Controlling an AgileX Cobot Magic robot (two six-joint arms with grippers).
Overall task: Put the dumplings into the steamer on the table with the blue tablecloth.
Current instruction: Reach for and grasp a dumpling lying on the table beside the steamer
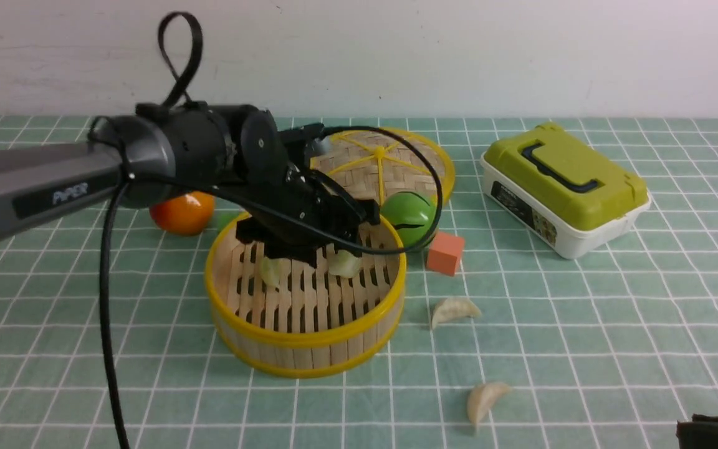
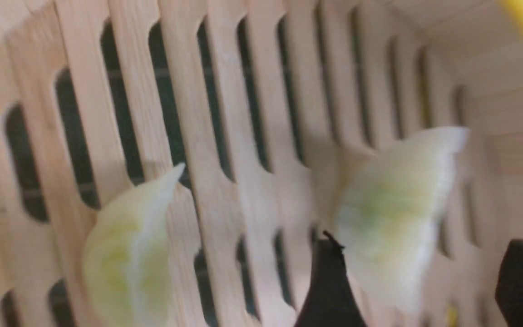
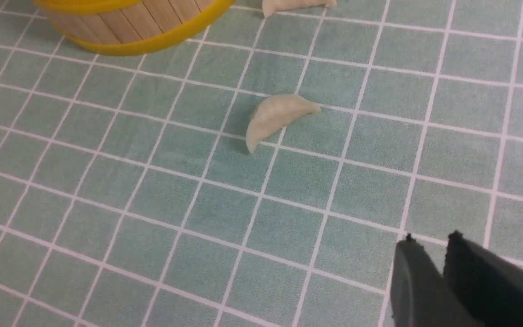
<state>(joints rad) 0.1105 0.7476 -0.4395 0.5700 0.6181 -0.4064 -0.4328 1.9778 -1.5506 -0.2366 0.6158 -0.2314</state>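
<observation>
table: blue tablecloth (image 1: 583, 324), grid-checked.
left end effector (image 2: 425, 247): fingers apart inside steamer (image 1: 306, 340), freeing a dumpling (image 2: 393, 213) beside second dumpling (image 2: 125, 254).
right end effector (image 3: 429, 254): barely apart, empty, poised near loose dumpling (image 3: 275, 116).

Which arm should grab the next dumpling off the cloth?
Right. The right gripper hangs near a loose dumpling on the cloth; the left gripper is down inside the steamer.

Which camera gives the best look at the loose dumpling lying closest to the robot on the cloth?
The right wrist view: the dumpling lies whole, large and sharp. The front view shows it small and soft. The left wrist view misses it, showing only inside the steamer.
</observation>
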